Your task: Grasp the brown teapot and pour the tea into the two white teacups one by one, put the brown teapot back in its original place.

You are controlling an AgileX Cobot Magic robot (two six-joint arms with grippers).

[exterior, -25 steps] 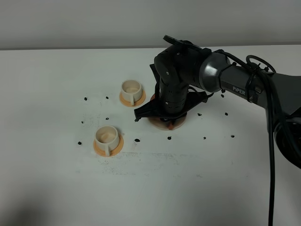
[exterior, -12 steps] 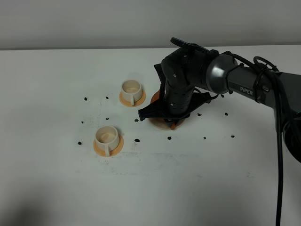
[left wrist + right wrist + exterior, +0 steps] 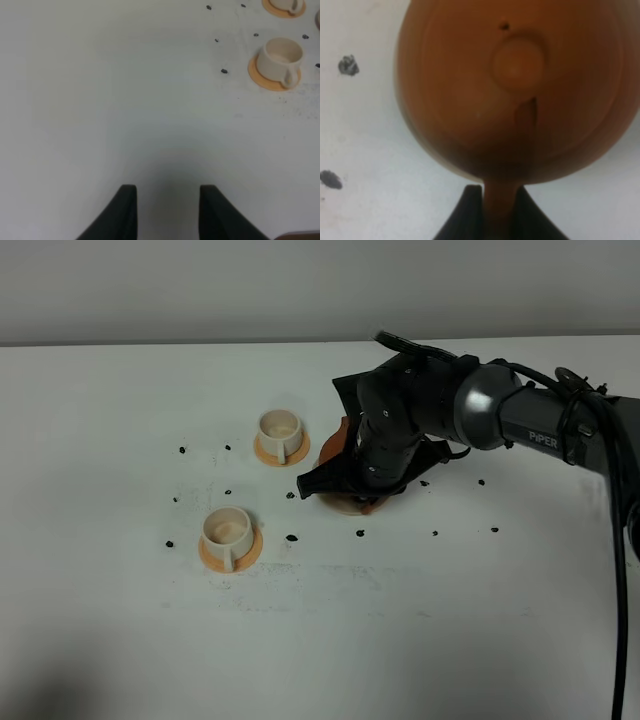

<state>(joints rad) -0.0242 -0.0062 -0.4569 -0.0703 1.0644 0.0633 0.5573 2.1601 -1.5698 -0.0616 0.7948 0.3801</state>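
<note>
The brown teapot (image 3: 515,85) fills the right wrist view, lid knob up. Its straight stick handle (image 3: 501,200) sits between the two dark fingers of my right gripper (image 3: 501,195), which is shut on it. In the high view the right arm covers most of the teapot (image 3: 342,440), which is on or just above the beige disc coaster (image 3: 345,506); I cannot tell which. The two white teacups stand on orange coasters to its left, one farther (image 3: 279,427), one nearer (image 3: 227,527). My left gripper (image 3: 167,207) is open and empty over bare table; the nearer cup (image 3: 280,56) shows in its view.
Several small black specks lie scattered on the white table (image 3: 120,620) around the cups and teapot, for instance one (image 3: 291,537) between the nearer cup and the beige coaster. The right arm's black cable (image 3: 600,540) hangs at the right edge.
The right arm has shifted a little to the right over the teapot, so a brown edge of the teapot now shows at its left side. The cups have not moved.
</note>
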